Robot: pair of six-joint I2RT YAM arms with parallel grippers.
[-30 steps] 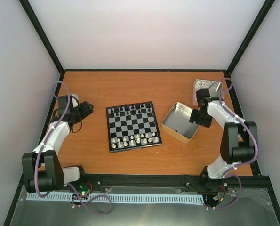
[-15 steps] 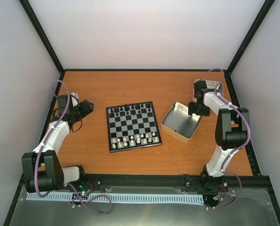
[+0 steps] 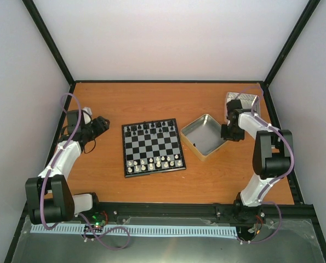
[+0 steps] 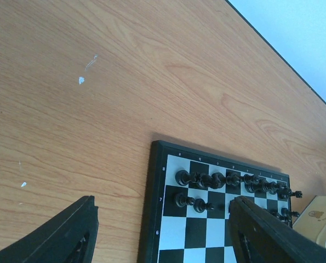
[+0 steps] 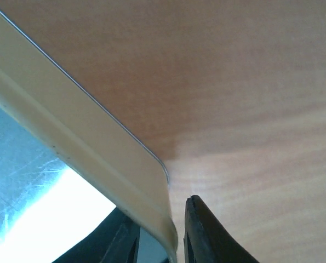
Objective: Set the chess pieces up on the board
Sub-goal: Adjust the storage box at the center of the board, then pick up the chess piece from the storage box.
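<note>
The board [image 3: 153,148] lies flat near the middle of the bench [image 3: 124,98], turned slightly off square. The black chess pieces [image 3: 150,128] stand in its two far rows, while the white pieces [image 3: 154,163] fill the two near rows.

The left end effector [image 3: 99,126] hangs over bare wood to the left of the board, apart from it. In the left wrist view its fingers [image 4: 58,235] are spread wide with nothing between them, and the board's corner [image 4: 168,164] with a line of black pieces [image 4: 228,181] shows beyond them.

The right end effector [image 3: 228,131] sits at the right-hand wall of an open tin tray [image 3: 198,145], which lies just beside the board's right edge; whether the two touch is hard to judge from above. The right wrist view shows the cream-coloured wall [image 5: 97,164] of the tray running between the two fingers [image 5: 204,235], the gap narrow but not yet closed on it. A second tin [image 3: 244,100] rests in the far right corner
</note>
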